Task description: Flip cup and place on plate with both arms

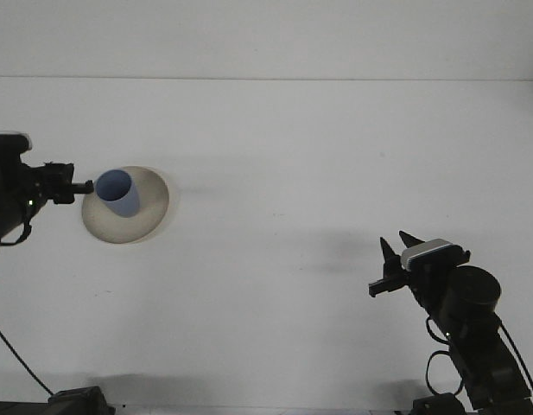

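Note:
A blue cup (119, 192) stands upright, mouth up, on the beige plate (141, 226) at the left of the white table. My left gripper (83, 185) is just left of the cup, apart from it, closed and holding nothing. Most of the left arm is cut off by the frame's left edge. My right gripper (394, 252) hangs low at the right, far from the plate. It is open, its two dark fingers spread, and empty.
The white table (283, 173) runs back to a pale wall. The right arm's base and cables (473, 346) fill the bottom right corner. A dark piece of the left arm's base (76, 402) shows at the bottom left.

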